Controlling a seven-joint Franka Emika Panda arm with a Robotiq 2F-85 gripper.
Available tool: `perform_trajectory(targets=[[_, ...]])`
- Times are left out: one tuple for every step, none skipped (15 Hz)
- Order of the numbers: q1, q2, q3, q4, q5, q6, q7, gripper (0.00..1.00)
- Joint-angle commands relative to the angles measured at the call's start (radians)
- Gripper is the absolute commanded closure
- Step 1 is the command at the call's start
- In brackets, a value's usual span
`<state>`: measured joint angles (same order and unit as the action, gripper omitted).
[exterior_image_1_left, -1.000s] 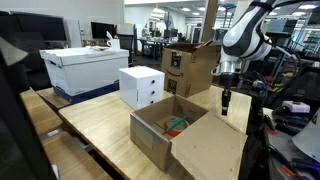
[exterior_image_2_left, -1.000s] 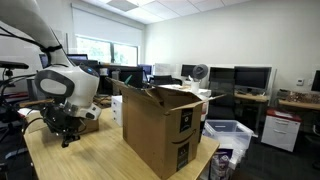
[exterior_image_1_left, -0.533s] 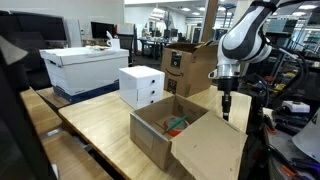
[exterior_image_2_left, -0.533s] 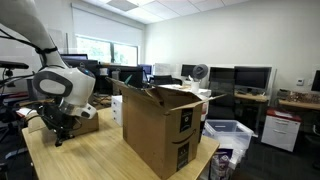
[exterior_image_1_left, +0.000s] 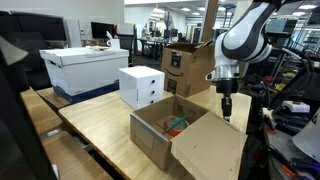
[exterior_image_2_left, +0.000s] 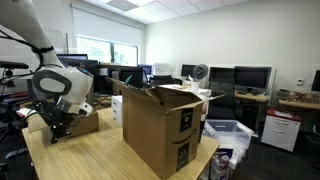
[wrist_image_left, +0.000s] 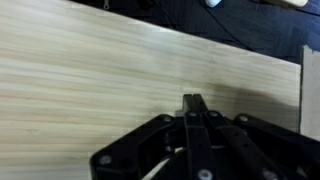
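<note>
Since the earlier frames the arm has swung a little: in an exterior view the gripper (exterior_image_2_left: 55, 133) has slid toward 9 o'clock and stayed about as high over the counter (exterior_image_2_left: 100, 160). In the other it has slid slightly toward 6 o'clock. Its fingers are pressed together and hold nothing; the wrist view shows the gripper (wrist_image_left: 192, 100) as one closed tip over bare wood grain.

The nearest thing is the open cardboard box (exterior_image_1_left: 150, 135), low and brown. It sits on the counter (exterior_image_1_left: 100, 125) just at 8 o'clock of the gripper (exterior_image_1_left: 226, 112), apart from it. Something orange and green lies inside, too small to make out.

Its mouth faces straight up. One big flap (exterior_image_1_left: 212, 148) lies folded out toward 4 o'clock, so box and flap together run from about 10 to 4 o'clock.

A white box (exterior_image_1_left: 141, 87) stands at its 11 o'clock and a tall cardboard box (exterior_image_1_left: 188, 68) at its 1 o'clock.
</note>
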<state>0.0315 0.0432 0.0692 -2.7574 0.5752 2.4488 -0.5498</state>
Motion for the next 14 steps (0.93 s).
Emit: perform_trajectory(targets=[[-0.001, -0.014, 0.005, 0.014, 0.055, -0.055, -0.017, 0.98], [-0.001, -0.015, 0.005, 0.019, 0.069, -0.064, -0.021, 0.98], [-0.001, -0.015, 0.004, 0.024, 0.082, -0.075, -0.023, 0.98], [0.001, -0.017, 0.006, 0.027, 0.105, -0.079, -0.029, 0.98], [0.002, -0.017, 0.007, 0.029, 0.120, -0.081, -0.034, 0.98], [0.005, -0.017, 0.009, 0.032, 0.141, -0.078, -0.035, 0.98], [0.006, -0.016, 0.011, 0.034, 0.154, -0.077, -0.036, 0.98], [0.008, -0.016, 0.013, 0.037, 0.169, -0.076, -0.038, 0.98], [0.010, -0.017, 0.017, 0.039, 0.184, -0.076, -0.039, 0.98], [0.012, -0.017, 0.020, 0.042, 0.196, -0.077, -0.039, 0.98], [0.014, -0.018, 0.022, 0.045, 0.201, -0.082, -0.038, 0.98], [0.016, -0.018, 0.024, 0.048, 0.207, -0.087, -0.036, 0.98], [0.019, -0.020, 0.025, 0.050, 0.210, -0.094, -0.035, 0.98], [0.020, -0.024, 0.025, 0.052, 0.212, -0.102, -0.031, 0.98]])
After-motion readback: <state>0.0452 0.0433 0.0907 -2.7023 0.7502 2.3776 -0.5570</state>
